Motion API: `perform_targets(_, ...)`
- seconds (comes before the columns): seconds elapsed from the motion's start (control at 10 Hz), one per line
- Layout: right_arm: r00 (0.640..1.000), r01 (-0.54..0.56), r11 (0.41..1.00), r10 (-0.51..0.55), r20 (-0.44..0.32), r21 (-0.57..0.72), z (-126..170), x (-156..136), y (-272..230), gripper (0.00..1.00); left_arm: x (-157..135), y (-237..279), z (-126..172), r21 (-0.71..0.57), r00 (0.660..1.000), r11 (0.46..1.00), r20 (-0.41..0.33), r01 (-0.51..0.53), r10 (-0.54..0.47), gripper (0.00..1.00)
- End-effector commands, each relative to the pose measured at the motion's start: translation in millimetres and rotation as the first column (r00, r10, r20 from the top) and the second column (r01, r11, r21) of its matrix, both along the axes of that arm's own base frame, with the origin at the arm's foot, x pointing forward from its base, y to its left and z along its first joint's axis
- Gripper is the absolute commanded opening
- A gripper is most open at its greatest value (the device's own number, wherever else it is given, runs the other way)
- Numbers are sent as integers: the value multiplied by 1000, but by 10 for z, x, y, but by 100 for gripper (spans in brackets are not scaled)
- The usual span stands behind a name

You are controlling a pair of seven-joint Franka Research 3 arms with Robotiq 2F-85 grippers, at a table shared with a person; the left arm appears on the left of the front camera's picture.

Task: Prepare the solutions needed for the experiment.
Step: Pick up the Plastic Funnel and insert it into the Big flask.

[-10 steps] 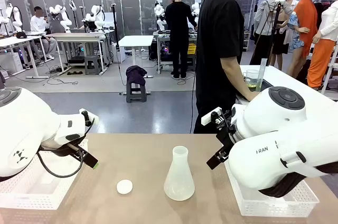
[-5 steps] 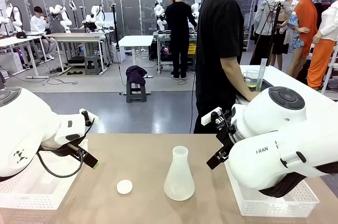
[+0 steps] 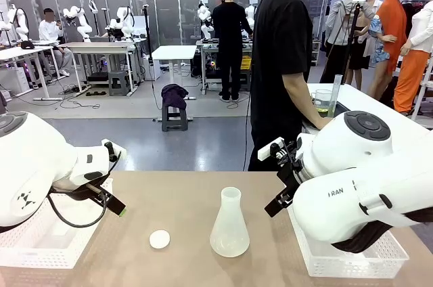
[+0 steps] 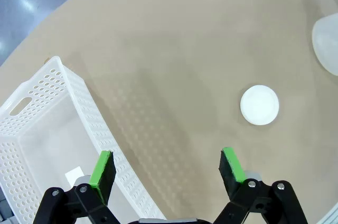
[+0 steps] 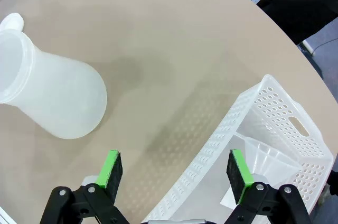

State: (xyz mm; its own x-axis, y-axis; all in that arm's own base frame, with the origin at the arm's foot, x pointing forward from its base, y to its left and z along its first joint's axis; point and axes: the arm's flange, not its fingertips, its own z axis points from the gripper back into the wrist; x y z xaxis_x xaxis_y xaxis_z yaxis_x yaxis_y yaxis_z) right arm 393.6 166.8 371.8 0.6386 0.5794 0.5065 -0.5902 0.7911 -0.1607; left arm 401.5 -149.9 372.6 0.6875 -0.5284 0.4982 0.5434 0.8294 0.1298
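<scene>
Solutions (image 3: 323,109) are sitting as a low, pale yellow-green layer in a clear beaker (image 3: 323,96) on the white side table (image 3: 375,107) beyond the work table (image 3: 176,192). They are just beside the person (image 3: 281,50), who is standing turned toward them, and well apart from both arms. Left gripper (image 4: 166,163) is hanging with jaws spread wide and nothing between them, above bare tabletop between the left basket (image 4: 87,115) and 1 white disc (image 4: 259,105). Right gripper (image 5: 174,168) is likewise spread wide and empty, looking down at the conical flask (image 5: 53,97) and the right basket (image 5: 274,97), where 1 clear funnel (image 5: 264,155) is lying. Handling, as judged: the liquid is looking thin and watery, so it will be sloshing at any tilt. The load is light, while the beaker wall is probably smooth, slippery and breakable. Best hold is across the beaker's wall near mid-height, kept upright. Hard to read: the person's forearm is cutting off the beaker's base, the liquid level is too small to gauge, and a tall clear item beside it cannot be identified. The flask is appearing empty, though its translucent wall is leaving that unsure.
</scene>
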Motion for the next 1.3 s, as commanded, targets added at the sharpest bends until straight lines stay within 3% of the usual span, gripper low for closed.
perform_targets(0.0,1000,12,1000,-12,26,6,79,-26,-3,100,-58,-24,141,-17,999,999,39,-27,28,100)
perform_targets(0.2,996,59,998,-59,69,1,391,-140,1,100,-188,0,394,-70,997,998,72,1,4,100)
perform_targets(0.4,995,62,998,-64,81,32,648,-156,-51,100,-161,72,555,-160,997,986,57,55,-46,100)
perform_targets(0.8,985,170,962,-163,-55,211,985,-25,-247,100,13,392,764,-375,996,927,-77,20,-52,100)
perform_targets(1.1,956,239,875,-136,-260,421,977,146,-468,100,220,730,766,-579,968,815,-190,26,-165,100)
perform_targets(1.2,953,245,864,-131,-273,439,936,179,-485,100,268,779,735,-603,963,798,-205,15,-173,100)
